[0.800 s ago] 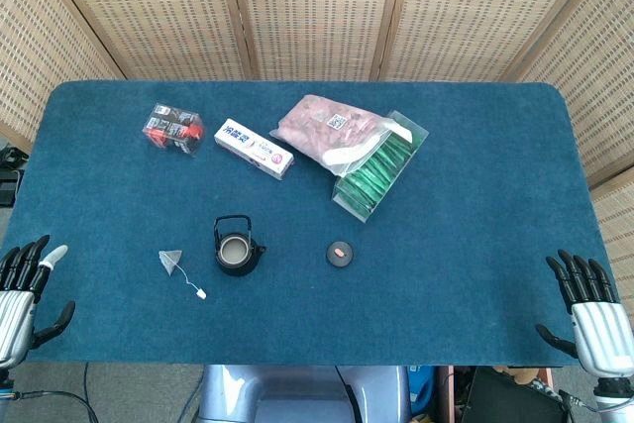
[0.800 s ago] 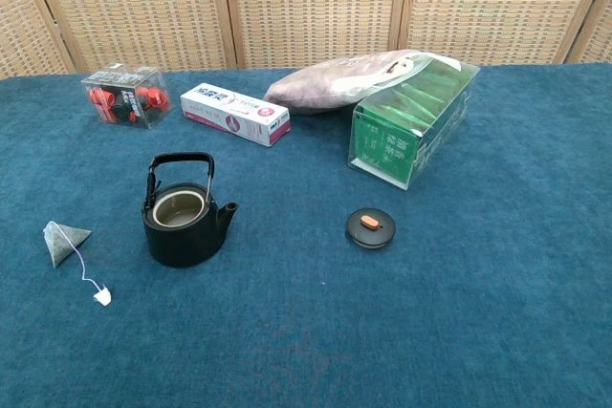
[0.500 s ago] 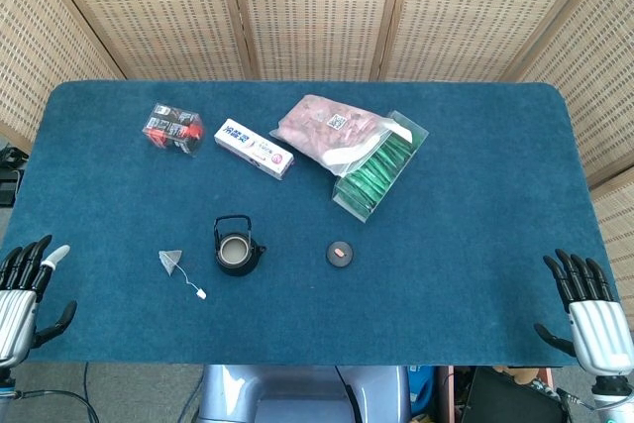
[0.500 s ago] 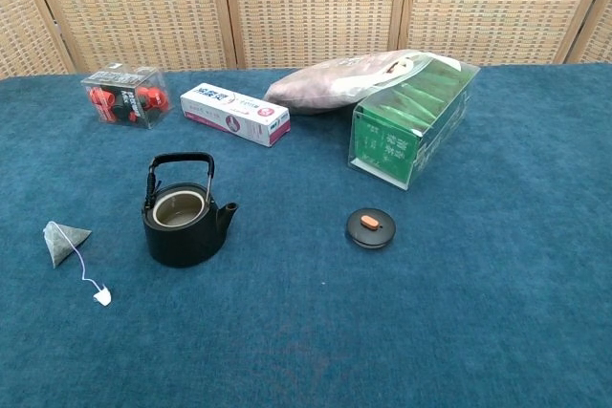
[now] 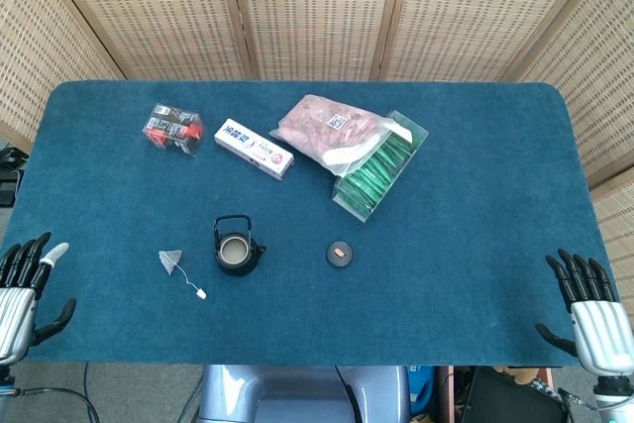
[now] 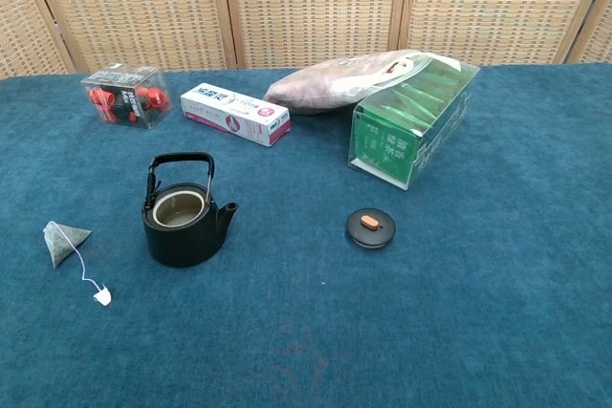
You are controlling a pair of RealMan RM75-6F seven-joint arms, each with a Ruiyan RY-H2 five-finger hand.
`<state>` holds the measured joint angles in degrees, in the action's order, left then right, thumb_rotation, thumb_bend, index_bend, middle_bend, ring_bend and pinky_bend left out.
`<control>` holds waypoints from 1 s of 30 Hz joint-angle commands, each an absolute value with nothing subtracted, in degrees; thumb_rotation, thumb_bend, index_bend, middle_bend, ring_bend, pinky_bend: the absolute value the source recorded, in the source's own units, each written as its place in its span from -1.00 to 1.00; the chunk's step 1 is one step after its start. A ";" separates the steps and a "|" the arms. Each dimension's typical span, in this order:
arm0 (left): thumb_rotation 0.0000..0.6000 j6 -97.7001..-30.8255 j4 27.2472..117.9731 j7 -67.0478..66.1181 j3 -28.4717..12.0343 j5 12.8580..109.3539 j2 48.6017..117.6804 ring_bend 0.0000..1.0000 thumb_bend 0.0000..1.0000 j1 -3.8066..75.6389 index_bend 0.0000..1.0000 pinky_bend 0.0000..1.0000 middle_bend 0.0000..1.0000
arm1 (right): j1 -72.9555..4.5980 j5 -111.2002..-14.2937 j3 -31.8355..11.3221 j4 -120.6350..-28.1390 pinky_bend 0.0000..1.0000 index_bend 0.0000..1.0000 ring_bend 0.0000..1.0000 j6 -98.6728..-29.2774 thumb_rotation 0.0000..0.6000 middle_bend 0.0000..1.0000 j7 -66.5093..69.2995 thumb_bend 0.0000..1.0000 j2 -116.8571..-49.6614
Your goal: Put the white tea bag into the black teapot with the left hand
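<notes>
White pyramid tea bag (image 6: 65, 242) lies beside lidless black teapot (image 6: 182, 216); left hand (image 5: 22, 291) fingers spread, empty.

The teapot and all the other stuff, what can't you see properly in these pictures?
- Black teapot: its bottom inside is not clear in detail in either view.
- White tea bag: the print on its tag is too small.
- Left hand and right hand: cut off by the head view's side edges; absent from the chest view.
- Pink bag: contents are blurry.
</notes>
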<state>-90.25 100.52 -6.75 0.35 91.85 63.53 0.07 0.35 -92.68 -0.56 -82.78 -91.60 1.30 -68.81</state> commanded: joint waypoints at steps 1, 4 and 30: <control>1.00 -90.26 100.56 -6.79 0.31 91.88 63.50 -1.00 -0.26 0.12 -0.79 -1.00 -1.00 | 0.44 -92.62 -0.50 -82.76 -0.83 -0.82 -1.00 -91.62 1.00 -0.76 1.33 -0.86 -68.77; 1.00 -90.17 100.60 -6.96 0.30 92.06 63.46 -1.00 -0.26 0.25 -0.79 -1.00 -1.00 | 0.51 -92.62 -0.49 -82.72 -0.83 -0.82 -1.00 -91.72 1.00 -0.76 1.37 -0.86 -68.78; 1.00 -79.20 101.31 -12.53 1.90 99.58 62.29 -0.01 -0.24 8.40 -0.23 -0.02 0.12 | 1.01 -92.05 -0.47 -82.22 -0.83 -0.82 -1.00 -91.90 1.00 -0.76 1.97 -0.86 -68.91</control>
